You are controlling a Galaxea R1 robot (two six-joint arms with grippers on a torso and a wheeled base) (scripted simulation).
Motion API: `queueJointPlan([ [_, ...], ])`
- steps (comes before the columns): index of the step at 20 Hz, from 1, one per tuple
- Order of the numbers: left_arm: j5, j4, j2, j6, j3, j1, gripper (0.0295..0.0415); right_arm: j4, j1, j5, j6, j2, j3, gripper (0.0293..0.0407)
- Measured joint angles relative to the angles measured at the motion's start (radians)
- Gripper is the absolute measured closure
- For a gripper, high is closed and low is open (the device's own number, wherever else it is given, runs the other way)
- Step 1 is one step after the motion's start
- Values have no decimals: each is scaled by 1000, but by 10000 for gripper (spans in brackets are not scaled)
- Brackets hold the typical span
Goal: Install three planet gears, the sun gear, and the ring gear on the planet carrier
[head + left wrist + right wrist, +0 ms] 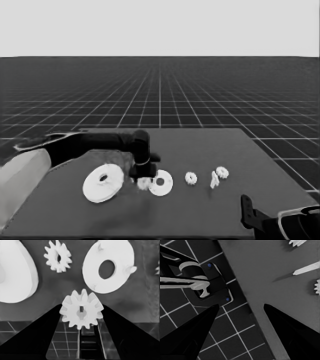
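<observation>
My left gripper hangs between the two round parts, shut on a planet gear held between its fingertips. The ring gear, the larger round part, lies to its left. The planet carrier, the smaller round part, lies right beside it and carries no gears. A second gear lies on the table between the two round parts. Two more gears lie further right. My right gripper is parked open at the table's front right corner.
A thin white piece lies between the two right-hand gears. The right wrist view shows the table's edge, the floor grid and dark machinery with blue lights beyond it.
</observation>
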Motion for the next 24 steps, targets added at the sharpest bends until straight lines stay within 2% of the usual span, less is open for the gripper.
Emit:
queueJointPlan([
  [3, -5, -6, 113, 23, -128, -5, 398, 0, 0, 0, 0, 0, 0, 315],
  [8, -7, -7, 137, 32, -164, -5, 398, 0, 0, 0, 0, 0, 0, 315],
  [9, -13, 65, 143, 55, -193, 62, 398, 0, 0, 0, 0, 0, 0, 315],
  [11, -27, 130, 152, 85, -236, 134, 398, 0, 0, 0, 0, 0, 0, 315],
  [18, -38, 162, 157, 103, -263, 165, 398, 0, 0, 0, 0, 0, 0, 315],
  [20, -39, 162, 158, 104, -263, 165, 339, 0, 0, 0, 0, 0, 0, 315],
  [21, -39, 162, 158, 104, -263, 165, 330, 0, 0, 0, 0, 0, 0, 315],
  [24, -39, 163, 158, 104, -264, 165, 326, 0, 0, 0, 0, 0, 0, 315],
])
